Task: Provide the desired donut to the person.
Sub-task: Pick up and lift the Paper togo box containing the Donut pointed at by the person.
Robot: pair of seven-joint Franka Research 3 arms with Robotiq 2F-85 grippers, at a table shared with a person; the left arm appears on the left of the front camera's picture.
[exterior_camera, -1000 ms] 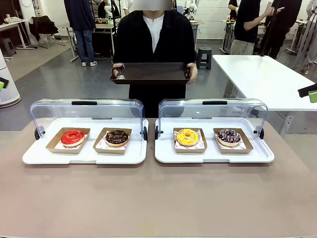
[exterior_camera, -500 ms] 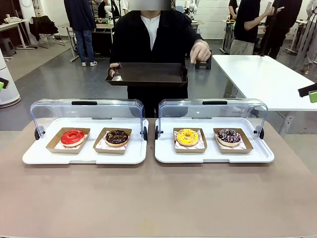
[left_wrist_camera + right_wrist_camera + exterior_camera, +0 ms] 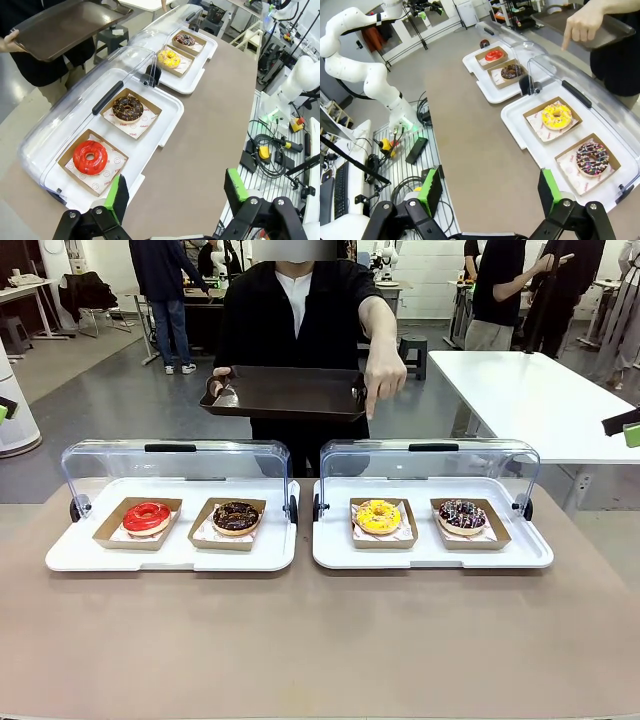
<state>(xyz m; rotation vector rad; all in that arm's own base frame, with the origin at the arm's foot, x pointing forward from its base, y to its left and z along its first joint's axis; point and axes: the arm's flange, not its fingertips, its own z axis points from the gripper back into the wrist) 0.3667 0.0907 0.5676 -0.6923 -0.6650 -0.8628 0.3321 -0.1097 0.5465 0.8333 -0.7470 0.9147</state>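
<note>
1. Counter (image 3: 320, 640) spans the lower frame. It carries two white trays (image 3: 330, 558) side by side at centre, with clear lids (image 3: 175, 455) swung back so the donuts can be reached.
2. Person (image 3: 300, 330), top centre, holds a brown tray (image 3: 285, 390) level on one arm, likely to receive the donut.
3. Left hand (image 3: 176, 190) and right hand (image 3: 488, 190), at the bottom of their wrist views, are both spread wide and empty, probably awaiting the choice.
4. Yellow donut (image 3: 378, 515), centre-right in its card box, seems the one wanted: the person's finger (image 3: 370, 412) points down towards it.
</note>
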